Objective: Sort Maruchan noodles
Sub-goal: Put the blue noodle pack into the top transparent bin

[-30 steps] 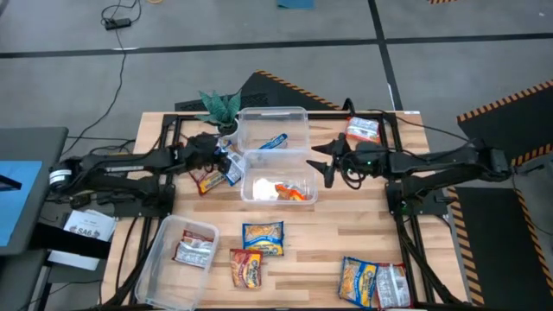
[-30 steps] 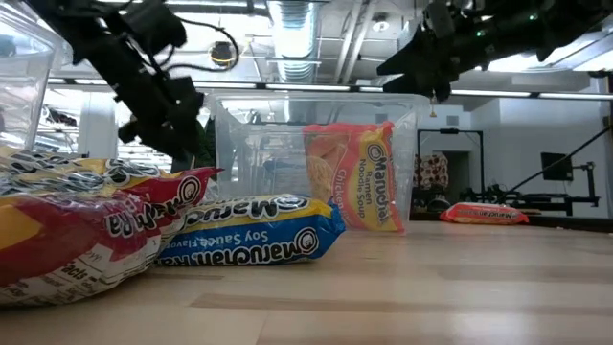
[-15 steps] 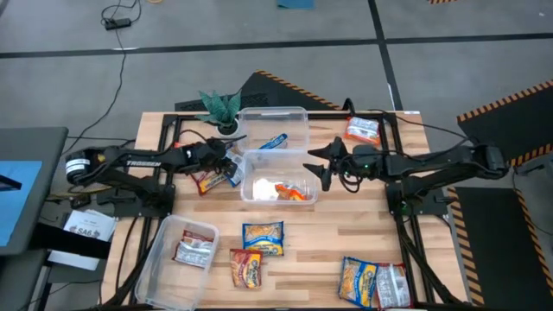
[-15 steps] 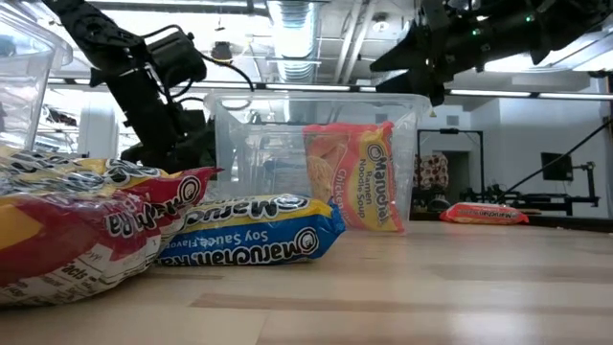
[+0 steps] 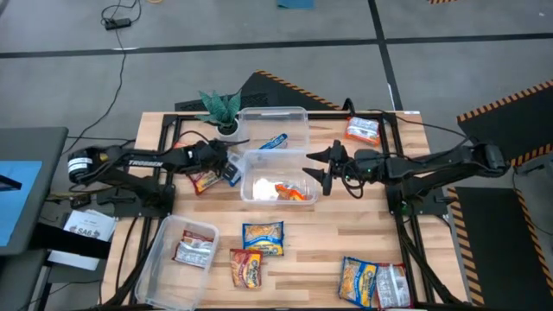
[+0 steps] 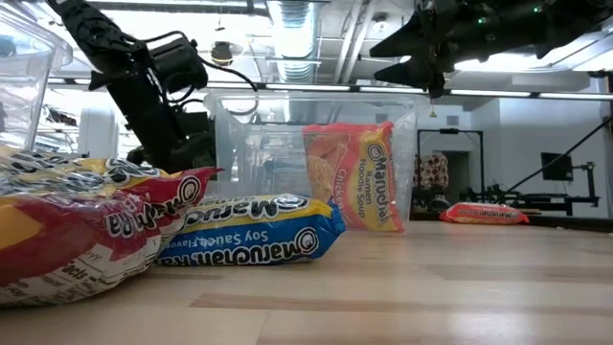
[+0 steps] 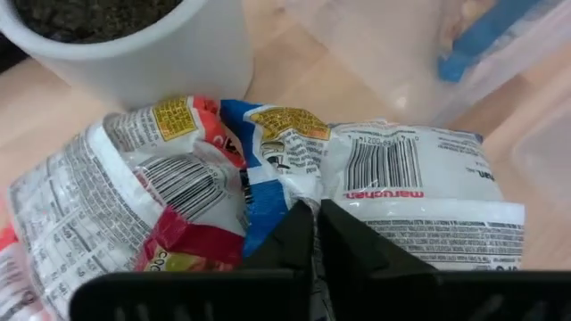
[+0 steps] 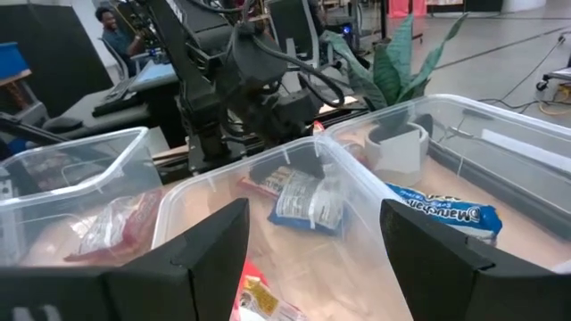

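Two Maruchan packets lie side by side on the table near the plant pot: a red one and a blue-and-white one, seen from above as the red packet and the blue packet. My left gripper is down on them, shut at the blue packet's crinkled end. My right gripper hovers open over the right rim of the middle tub, holding nothing; its own view shows both fingers spread. My left gripper pinches the blue-and-white packet's crumpled end, beside the red packet, between its two shut fingertips. The fingers slant down from the table's left side. The packet lies flat on the table, back side with barcode up.
Three clear tubs: the far one holds a blue packet, the middle one an orange packet, the near-left one a red-silver packet. Loose packets lie at the front and far right.
My left gripper has come down toward the two packets beside the pot and has shut on the blue packet's end. The packets lie where they were.
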Controlling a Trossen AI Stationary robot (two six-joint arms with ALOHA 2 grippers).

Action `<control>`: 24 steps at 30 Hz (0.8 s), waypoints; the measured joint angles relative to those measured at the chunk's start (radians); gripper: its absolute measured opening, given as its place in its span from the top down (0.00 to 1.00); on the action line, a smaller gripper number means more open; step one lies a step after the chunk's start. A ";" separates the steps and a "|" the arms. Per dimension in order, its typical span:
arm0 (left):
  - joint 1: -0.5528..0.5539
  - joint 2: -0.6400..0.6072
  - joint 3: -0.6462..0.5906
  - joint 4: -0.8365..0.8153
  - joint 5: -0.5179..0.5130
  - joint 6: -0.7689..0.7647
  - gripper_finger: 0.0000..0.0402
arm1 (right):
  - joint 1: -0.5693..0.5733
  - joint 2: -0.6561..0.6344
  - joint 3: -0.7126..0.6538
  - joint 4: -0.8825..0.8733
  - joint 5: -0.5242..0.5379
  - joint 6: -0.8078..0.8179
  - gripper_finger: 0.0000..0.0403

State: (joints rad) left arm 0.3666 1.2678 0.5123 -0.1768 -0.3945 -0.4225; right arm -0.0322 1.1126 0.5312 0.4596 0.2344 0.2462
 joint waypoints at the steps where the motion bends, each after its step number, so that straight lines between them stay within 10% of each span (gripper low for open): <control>1: -0.002 -0.020 0.000 -0.006 -0.003 0.010 0.99 | 0.004 0.000 0.000 0.000 0.000 0.000 0.32; 24: -0.157 -0.527 0.129 -0.120 -0.269 0.134 1.00 | 0.003 0.000 0.000 0.017 0.004 -0.013 0.32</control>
State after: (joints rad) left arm 0.2093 0.7413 0.6411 -0.2972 -0.6637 -0.2887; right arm -0.0296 1.1126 0.5312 0.4768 0.2379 0.2332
